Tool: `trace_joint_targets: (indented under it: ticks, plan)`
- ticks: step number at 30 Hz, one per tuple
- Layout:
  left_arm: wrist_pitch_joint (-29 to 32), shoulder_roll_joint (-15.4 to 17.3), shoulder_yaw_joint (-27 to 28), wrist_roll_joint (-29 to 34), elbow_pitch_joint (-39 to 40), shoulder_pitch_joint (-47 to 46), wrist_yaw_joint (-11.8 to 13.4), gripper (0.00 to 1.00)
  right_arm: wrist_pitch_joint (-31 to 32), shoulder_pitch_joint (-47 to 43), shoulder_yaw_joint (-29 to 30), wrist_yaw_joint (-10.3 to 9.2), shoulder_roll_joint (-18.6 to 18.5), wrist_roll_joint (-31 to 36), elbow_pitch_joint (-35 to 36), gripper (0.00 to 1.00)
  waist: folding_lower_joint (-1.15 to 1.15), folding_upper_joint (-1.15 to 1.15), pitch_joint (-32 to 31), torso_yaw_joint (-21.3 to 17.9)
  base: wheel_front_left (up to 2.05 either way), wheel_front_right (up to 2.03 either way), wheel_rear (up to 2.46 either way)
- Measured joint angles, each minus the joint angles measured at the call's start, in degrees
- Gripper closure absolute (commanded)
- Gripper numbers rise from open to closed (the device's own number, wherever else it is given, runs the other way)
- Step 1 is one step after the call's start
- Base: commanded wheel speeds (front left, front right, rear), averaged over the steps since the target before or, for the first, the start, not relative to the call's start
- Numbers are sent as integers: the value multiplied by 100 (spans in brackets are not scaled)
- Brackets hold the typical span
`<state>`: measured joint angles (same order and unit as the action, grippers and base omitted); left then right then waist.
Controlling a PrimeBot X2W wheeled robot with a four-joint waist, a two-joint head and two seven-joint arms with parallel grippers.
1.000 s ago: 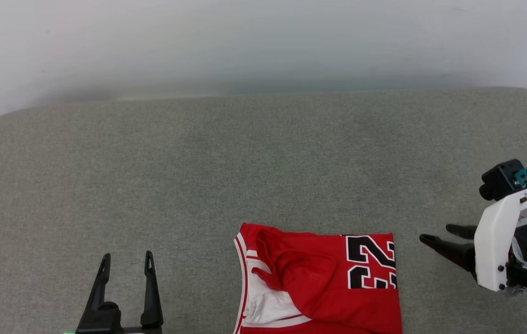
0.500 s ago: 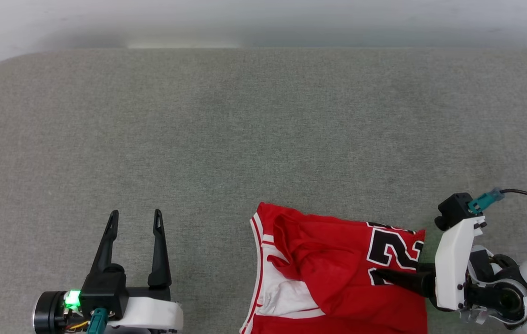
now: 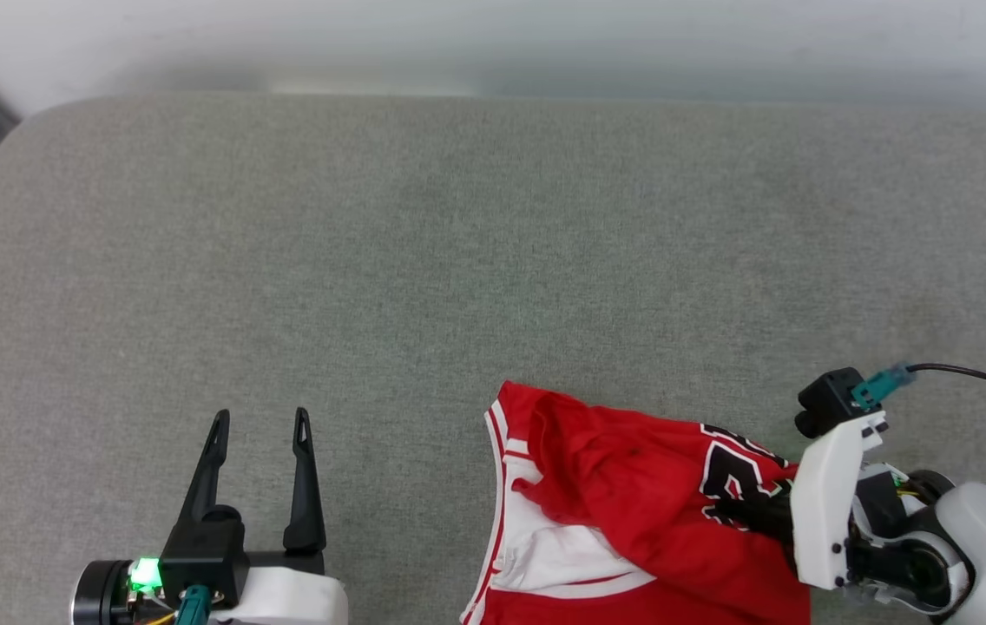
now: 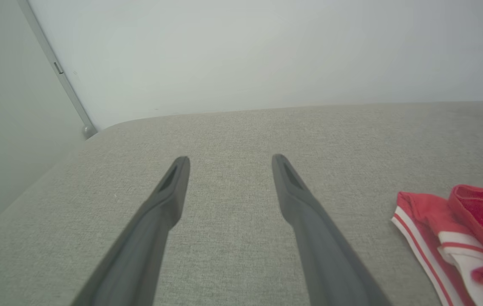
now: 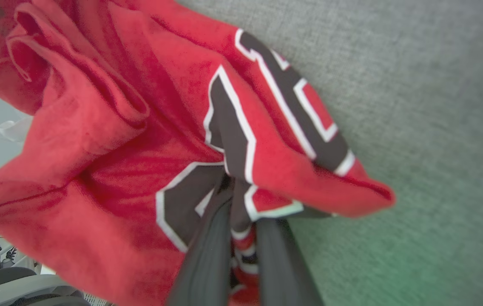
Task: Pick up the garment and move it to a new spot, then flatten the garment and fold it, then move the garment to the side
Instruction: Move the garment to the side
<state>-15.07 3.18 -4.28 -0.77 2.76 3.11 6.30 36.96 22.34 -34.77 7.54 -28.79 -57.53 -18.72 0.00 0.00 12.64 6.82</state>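
At the near right of the head view, a red jersey garment (image 3: 632, 495) with a white sleeve panel, red-and-white striped trim and black white-edged numerals lies crumpled on a grey woven-fabric surface (image 3: 371, 260). Its near part is cut off by the frame edge. The right gripper (image 3: 745, 514), dark fingers on a white bracket, reaches in from the right. It is pinched onto the garment's right edge at the numerals, and the cloth is bunched there. The left gripper (image 3: 260, 418) sits at near left, well apart from the garment, fingers spread, nothing between them, tips pointing far. A pale wall (image 3: 493, 35) stands beyond the far edge.

Left wrist view: both fingers apart over bare grey fabric. The garment's striped corner is at the right. The surface's rounded far-left corner shows, with wall behind.

Right wrist view: two fingers close together with a fold of the numbered cloth clamped between them. Red cloth is rumpled to the left, grey surface to the right.
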Motion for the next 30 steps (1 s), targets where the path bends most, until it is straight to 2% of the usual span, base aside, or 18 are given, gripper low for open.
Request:
trace_joint_targets:
  ticks: [4,8,18,24,30]
  plan:
    - [0,-2,34,0,-11,132,25,0,-182,231,-312,-4,-157,5,308,100,0,0,-236,-78,0,0,0]
    - [0,-7,80,-29,19,287,36,0,-320,597,-549,-4,-469,71,757,100,0,0,-443,-262,0,0,0]
    - [0,-16,261,-137,234,471,178,0,-320,1363,-876,-3,-1418,319,1767,100,0,0,-575,-1138,0,0,0]
    - [0,-24,286,-121,318,297,171,0,-487,1549,-638,-3,-1951,517,1740,100,0,0,-270,-1615,0,0,0]
    - [0,33,414,-38,434,14,87,0,-745,1884,-399,-3,-2350,1088,1058,100,0,0,264,-1891,0,0,0]
